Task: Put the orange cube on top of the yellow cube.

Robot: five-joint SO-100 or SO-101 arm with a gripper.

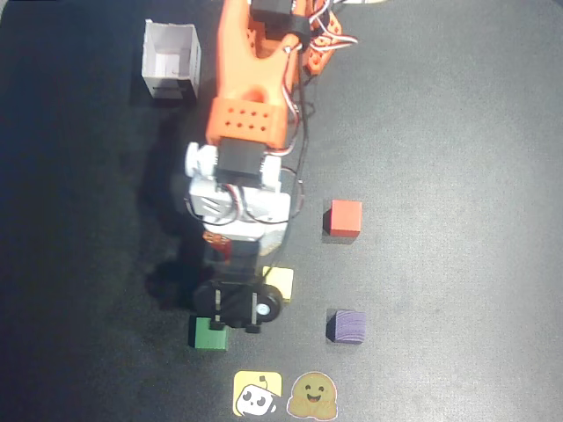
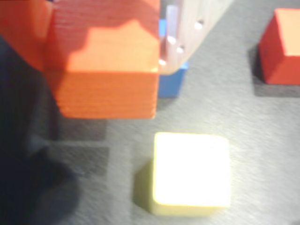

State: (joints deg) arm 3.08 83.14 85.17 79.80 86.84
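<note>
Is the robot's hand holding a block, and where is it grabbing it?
Yes. The hand holds the orange cube, squeezed by its two opposite sides, lifted off the table.

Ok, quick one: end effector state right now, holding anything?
End effector: closed on the orange cube, held off the table, up and to the left of the yellow cube in the wrist view, not yet on it.

Hobby robotics bench, tabletop test setup.
I work over a dark, speckled mat that fills the overhead view; no walls or furniture show. My 3D-printed orange arm carries bare servo wires. Small coloured wooden blocks lie scattered, such as a red one and a purple one. An open white box and two cartoon-face stickers sit on the mat.
</note>
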